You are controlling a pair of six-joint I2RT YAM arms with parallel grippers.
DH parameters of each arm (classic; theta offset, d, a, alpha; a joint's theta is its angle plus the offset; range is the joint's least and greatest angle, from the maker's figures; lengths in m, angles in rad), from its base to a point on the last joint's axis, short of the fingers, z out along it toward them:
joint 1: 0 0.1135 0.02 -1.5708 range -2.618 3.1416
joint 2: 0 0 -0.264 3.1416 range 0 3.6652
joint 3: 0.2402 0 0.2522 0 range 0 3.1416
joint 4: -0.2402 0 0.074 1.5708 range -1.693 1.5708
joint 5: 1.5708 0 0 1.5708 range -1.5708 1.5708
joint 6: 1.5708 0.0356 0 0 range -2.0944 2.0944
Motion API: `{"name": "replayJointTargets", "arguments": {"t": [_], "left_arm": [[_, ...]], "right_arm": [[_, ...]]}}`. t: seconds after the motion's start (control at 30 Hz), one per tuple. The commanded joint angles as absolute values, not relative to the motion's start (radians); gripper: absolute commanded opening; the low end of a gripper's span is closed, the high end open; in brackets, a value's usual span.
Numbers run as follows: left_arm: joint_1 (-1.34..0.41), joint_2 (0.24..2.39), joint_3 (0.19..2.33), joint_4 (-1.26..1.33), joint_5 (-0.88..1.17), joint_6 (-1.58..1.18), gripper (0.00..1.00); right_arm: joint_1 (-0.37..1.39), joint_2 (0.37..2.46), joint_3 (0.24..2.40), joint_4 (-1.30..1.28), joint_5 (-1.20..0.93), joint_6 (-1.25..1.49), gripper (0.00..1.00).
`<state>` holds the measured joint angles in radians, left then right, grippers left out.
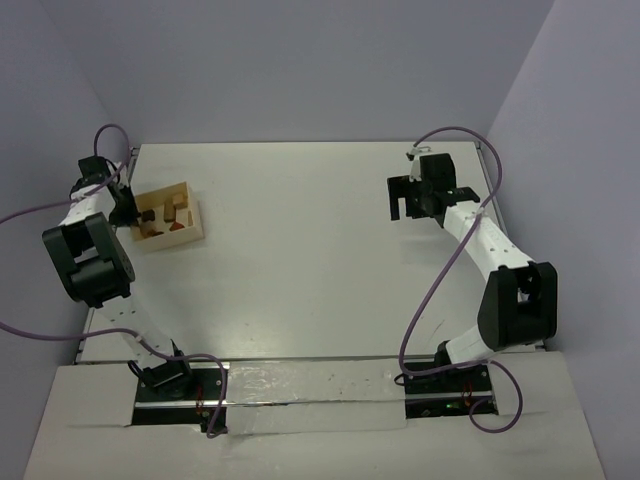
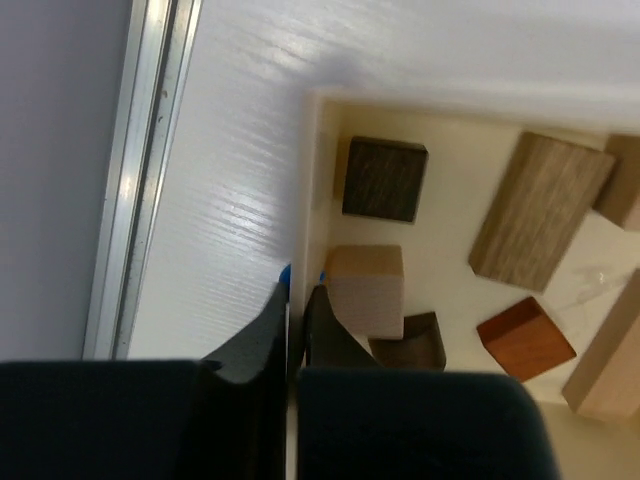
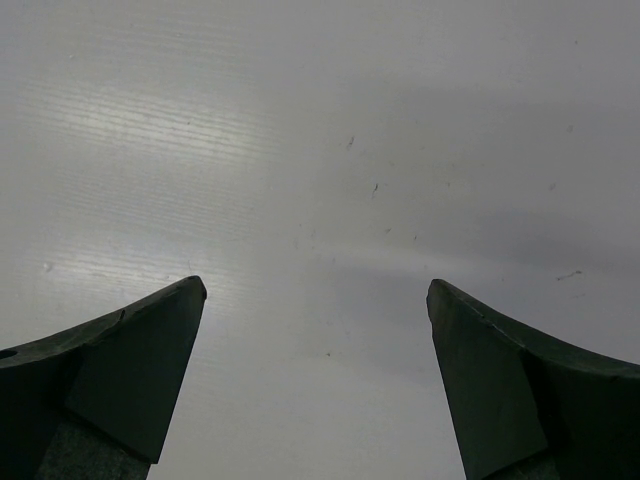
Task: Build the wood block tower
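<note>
The wood blocks lie loose in a pale wooden tray (image 1: 190, 232) at the table's far left. In the left wrist view I see a dark brown cube (image 2: 385, 178), a long grey-tan piece (image 2: 540, 210), a light tan cube (image 2: 365, 288), a small dark block (image 2: 412, 342) and a reddish brown cube (image 2: 525, 338). My left gripper (image 2: 297, 300) straddles the tray's left wall (image 2: 312, 170), one finger outside and one inside, shut on it; it also shows in the top view (image 1: 127, 210). My right gripper (image 1: 412, 203) is open and empty over bare table (image 3: 315, 287). No tower is in view.
The table's metal edge rail (image 2: 140, 180) runs just left of the tray. More tan blocks (image 2: 610, 370) sit at the tray's right side. Purple cables trail from both arms. Grey walls enclose the table's back and sides.
</note>
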<state>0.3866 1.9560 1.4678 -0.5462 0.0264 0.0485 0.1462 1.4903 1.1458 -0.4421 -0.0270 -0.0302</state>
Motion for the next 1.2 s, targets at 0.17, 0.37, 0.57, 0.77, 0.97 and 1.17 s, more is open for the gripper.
{"name": "replayJointTargets", "arguments": {"t": [0.17,0.37,0.57,0.77,0.97,1.17], "left_arm": [[0.231,1.72,1.472,-0.459,-0.016,0.102,0.0],[-0.007,1.573,1.344,-0.334,-0.281,0.227,0.0],[-0.204,1.512,1.289,-0.236,-0.496,0.32,0.0],[-0.394,1.47,1.182,-0.057,-0.698,0.455,0.0],[-0.537,1.457,1.082,0.151,-0.858,0.611,0.0],[-0.685,1.463,0.915,0.615,-1.008,0.964,0.0]], "right_arm": [[0.153,1.344,1.136,-0.44,-0.002,-0.041,1.0],[0.153,1.308,1.118,-0.443,0.024,-0.041,1.0],[0.153,1.28,1.101,-0.445,0.036,-0.043,1.0],[0.152,1.273,1.089,-0.443,0.048,-0.041,1.0],[0.151,1.271,1.081,-0.443,0.057,-0.043,1.0],[0.149,1.26,1.07,-0.442,0.07,-0.044,1.0]]}}
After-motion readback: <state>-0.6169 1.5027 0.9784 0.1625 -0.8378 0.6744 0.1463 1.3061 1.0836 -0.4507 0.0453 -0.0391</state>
